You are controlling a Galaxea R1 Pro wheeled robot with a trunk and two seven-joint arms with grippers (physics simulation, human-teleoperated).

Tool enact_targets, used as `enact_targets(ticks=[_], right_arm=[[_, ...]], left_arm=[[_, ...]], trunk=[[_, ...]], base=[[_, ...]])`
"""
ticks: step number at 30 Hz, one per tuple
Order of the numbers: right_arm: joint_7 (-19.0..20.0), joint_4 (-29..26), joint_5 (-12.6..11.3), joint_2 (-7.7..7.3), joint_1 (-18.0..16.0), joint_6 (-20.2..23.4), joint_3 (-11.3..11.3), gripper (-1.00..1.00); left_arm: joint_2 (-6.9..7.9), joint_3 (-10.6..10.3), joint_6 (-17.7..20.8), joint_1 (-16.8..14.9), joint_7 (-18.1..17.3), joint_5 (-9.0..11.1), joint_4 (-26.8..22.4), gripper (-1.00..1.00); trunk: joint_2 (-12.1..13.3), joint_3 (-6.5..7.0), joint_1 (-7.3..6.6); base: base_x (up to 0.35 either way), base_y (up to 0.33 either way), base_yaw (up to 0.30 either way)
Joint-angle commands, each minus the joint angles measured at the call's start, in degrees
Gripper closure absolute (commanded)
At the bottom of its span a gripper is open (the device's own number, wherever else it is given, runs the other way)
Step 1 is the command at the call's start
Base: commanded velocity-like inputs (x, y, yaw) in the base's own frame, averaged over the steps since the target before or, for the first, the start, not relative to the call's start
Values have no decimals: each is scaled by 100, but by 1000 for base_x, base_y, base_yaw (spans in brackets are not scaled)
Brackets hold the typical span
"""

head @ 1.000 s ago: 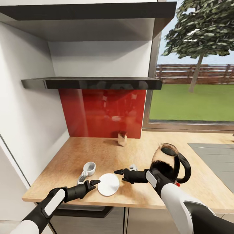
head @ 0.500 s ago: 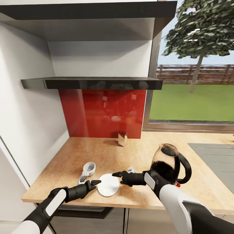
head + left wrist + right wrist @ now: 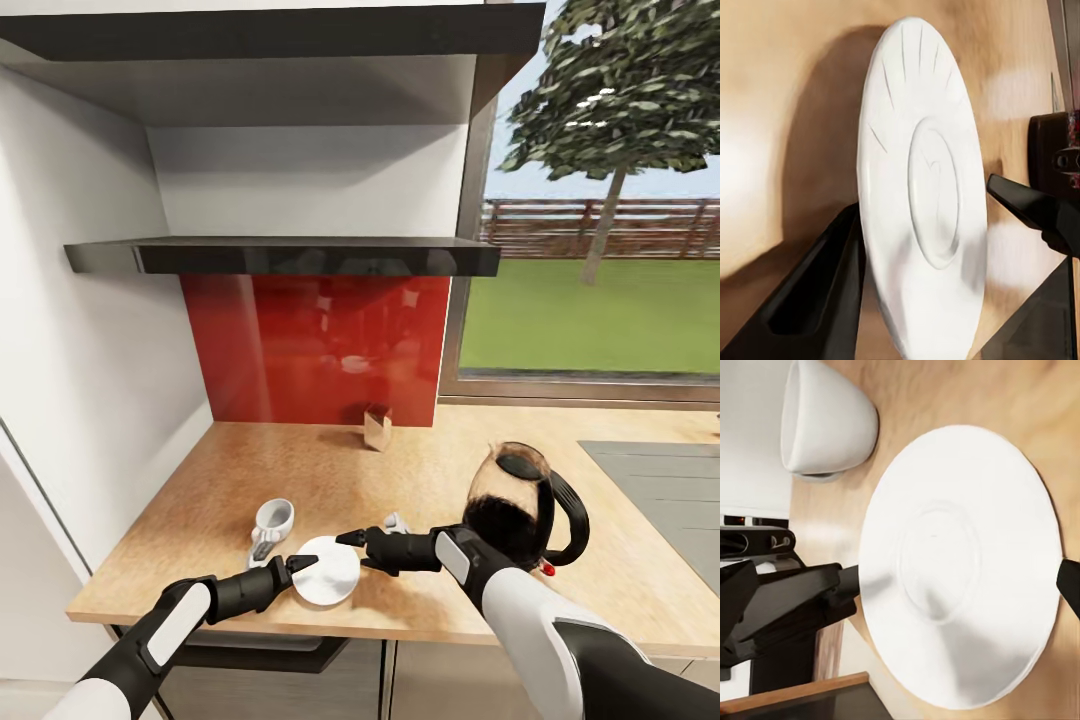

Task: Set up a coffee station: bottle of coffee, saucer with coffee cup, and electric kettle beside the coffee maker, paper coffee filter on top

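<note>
1. The saucer lies near the front edge of the kitchen countertop, toward its left end; it has one side tipped up
2. The left gripper reaches its left rim with jaws spread, one dark finger under that rim and the other finger above the plate's face; it looks set to pinch but not yet pressed on
3. The right gripper points at the saucer's far-right rim; from these views I cannot tell if its jaws are spread or pressed together
4. The coffee cup stands just behind and left of the saucer, apart from it, with a small pale object beside it
5. The electric kettle stands farther right along the countertop, behind the right forearm
6. A small brown box sits at the back edge by the red splashback
7. Judged from here, the cup is not yet on the saucer and the saucer is only being taken up; the bottle, filter and kettle steps look still ahead, so most remains
</note>
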Motion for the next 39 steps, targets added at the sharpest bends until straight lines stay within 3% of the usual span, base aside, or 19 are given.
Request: enact_targets(ticks=[1,10,22,26,27,39], right_arm=[[-18,-4,-49,-2,-4,50,-6,-100],[-18,-9,-51,3,-4,50,-6,-100],[-18,-11,-57,4,-4,50,-6,-100],[-18,-12,-57,4,-4,50,-6,-100],[-18,-12,-57,4,-4,50,-6,-100],[-18,-12,-57,-5,-4,50,-8,-100]], left_arm=[[4,-31,16,-2,12,-41,302,-100],[-109,-38,23,-1,3,-38,307,-100],[-128,-47,30,-1,5,-34,309,-100],[-128,-234,41,-5,5,-26,302,-100],[-128,-243,41,-5,5,-26,302,100],[-111,-259,68,-10,13,-25,302,100]], trunk=[[-10,-15,5],[-10,-15,5],[-10,-15,5],[-10,-15,5],[-10,-15,5],[-10,-15,5]], base=[[0,0,0],[0,0,0],[0,0,0],[0,0,0],[0,0,0],[0,0,0]])
